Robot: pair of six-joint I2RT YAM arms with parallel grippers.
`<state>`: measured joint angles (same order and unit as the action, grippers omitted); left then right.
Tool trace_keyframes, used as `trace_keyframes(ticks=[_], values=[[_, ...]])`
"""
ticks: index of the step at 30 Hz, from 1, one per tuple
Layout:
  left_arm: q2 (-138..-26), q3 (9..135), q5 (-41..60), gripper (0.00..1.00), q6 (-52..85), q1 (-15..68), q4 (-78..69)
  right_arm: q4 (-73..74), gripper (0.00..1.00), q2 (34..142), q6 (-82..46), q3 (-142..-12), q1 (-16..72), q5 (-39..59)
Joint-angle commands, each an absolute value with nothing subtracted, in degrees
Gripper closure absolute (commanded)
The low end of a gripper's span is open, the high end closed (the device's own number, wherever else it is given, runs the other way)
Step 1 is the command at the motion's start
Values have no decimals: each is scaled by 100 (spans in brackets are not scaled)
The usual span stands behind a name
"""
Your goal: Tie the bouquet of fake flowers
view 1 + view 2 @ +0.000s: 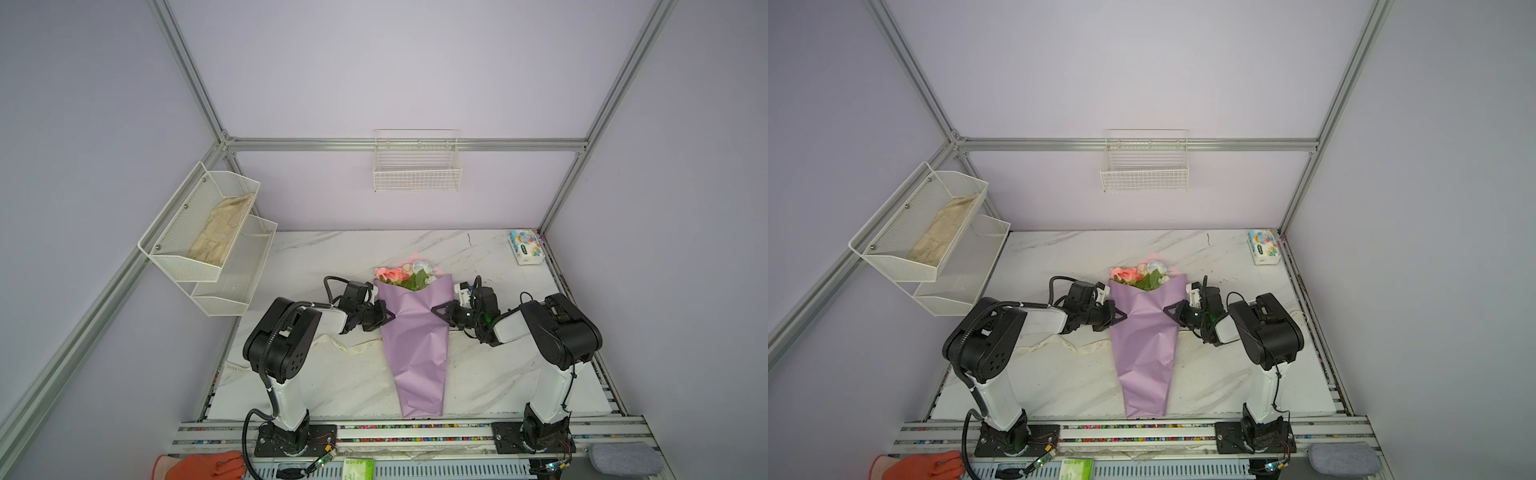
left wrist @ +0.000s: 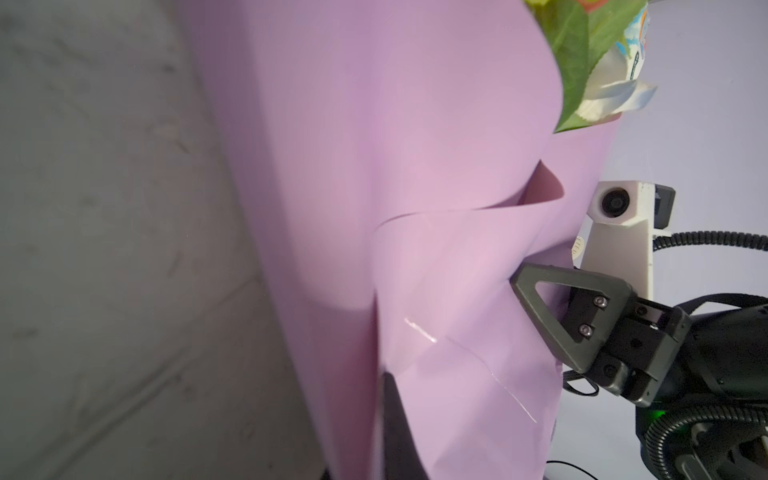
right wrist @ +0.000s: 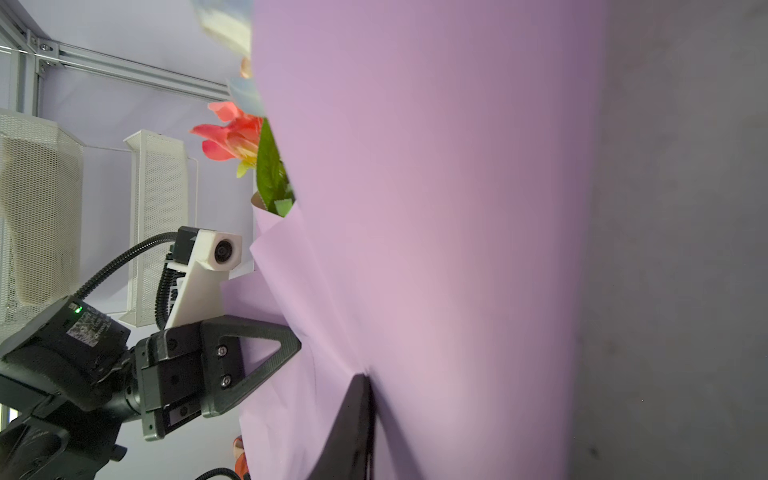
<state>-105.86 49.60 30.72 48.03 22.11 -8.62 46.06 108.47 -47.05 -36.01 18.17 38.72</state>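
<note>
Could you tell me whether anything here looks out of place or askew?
The cream ribbon lies crumpled on the table beside the bouquet of fake flowers, partly under the left arm, not around it. Its lilac paper is puckered where the left hand and right hand meet it.

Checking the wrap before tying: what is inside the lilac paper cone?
The lilac paper cone shows pink roses, a pale blue rose and green leaves at its open top. The stems are covered by the paper.
</note>
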Motion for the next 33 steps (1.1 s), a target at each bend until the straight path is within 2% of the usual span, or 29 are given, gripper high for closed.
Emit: trace_keyframes(ticks=[1, 7, 14, 18, 21, 23, 26, 33], values=[[-10679, 5414, 2777, 100, 4434, 2044, -483, 4592, 86, 10862, -4633, -3759, 1777, 3623], [-10735, 5523, 2889, 97, 4470, 1953, -505, 4455, 82, 11035, -4566, -3978, 1782, 3751], [-10728, 5628, 3043, 95, 4415, 1837, -429, 3948, 66, 10825, -4530, -4135, 1767, 3657], [-10712, 5669, 3128, 95, 4441, 1837, -471, 3803, 63, 10605, -4493, -4157, 1755, 3691], [-10689, 5656, 3339, 100, 4588, 1833, -724, 3700, 65, 10512, -4401, -4221, 1750, 3829], [-10644, 5652, 3367, 100, 4674, 1837, -796, 3728, 74, 10568, -4409, -4292, 1750, 4077], [-10658, 5742, 3542, 100, 4787, 1828, -845, 3804, 80, 10532, -4476, -4349, 1741, 4218], [-10681, 6014, 3664, 100, 4913, 1829, -833, 3801, 85, 10528, -4526, -4442, 1664, 4218]])
